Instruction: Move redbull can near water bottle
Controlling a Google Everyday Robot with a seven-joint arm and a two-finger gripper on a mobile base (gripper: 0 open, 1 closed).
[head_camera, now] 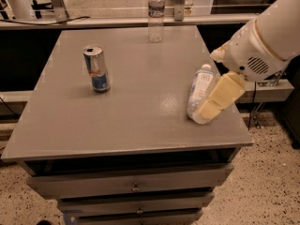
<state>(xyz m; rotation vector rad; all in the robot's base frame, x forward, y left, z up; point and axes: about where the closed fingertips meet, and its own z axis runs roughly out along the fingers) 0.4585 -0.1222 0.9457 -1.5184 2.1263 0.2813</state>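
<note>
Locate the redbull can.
In camera view the redbull can stands left on the table, nearer than the water bottle; the end effector is beside the lying bottle, right.

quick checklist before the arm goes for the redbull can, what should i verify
1. redbull can stands upright on the table, with nothing touching it: ok
2. water bottle stands upright at the far edge, with bare table beside it: ok
3. table between can and water bottle is free of other things: ok
4. pincer is lined up with the can: not ok, it is at the table's right side, by the lying bottle
5. pincer is clear of the lying bottle: cannot tell, the two overlap in this view
</note>
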